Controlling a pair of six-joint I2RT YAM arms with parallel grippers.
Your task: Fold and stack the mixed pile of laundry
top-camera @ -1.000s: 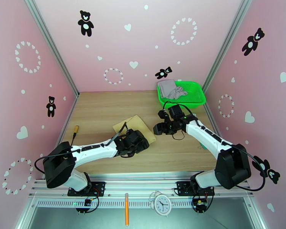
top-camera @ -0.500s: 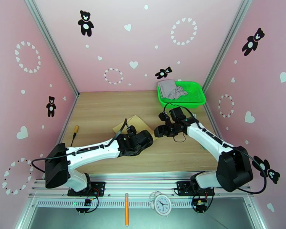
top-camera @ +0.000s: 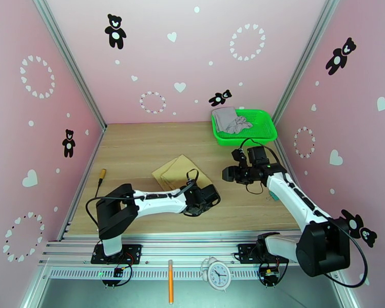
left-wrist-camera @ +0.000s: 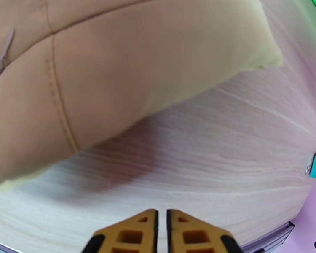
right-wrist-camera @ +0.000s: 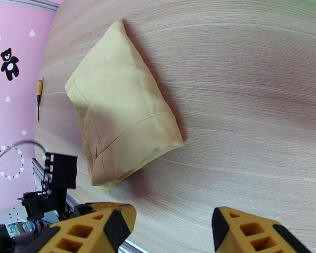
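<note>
Freed since a second ago, the tan-beige cloth (top-camera: 178, 172) lies folded on the table (top-camera: 136, 145), just ahead of your left gripper (left-wrist-camera: 162, 212), which has pulled off it and closed empty. Your right gripper (right-wrist-camera: 171, 220) hangs open at the cloth's right. Beyond that gripper, the grey-lilac garment (top-camera: 227, 119) sits in the green basket (top-camera: 264, 132).

One tan cloth (top-camera: 179, 170), one grey garment (top-camera: 224, 118), one green basket (top-camera: 260, 125), one screwdriver (top-camera: 101, 175), one clock (top-camera: 219, 275)
</note>
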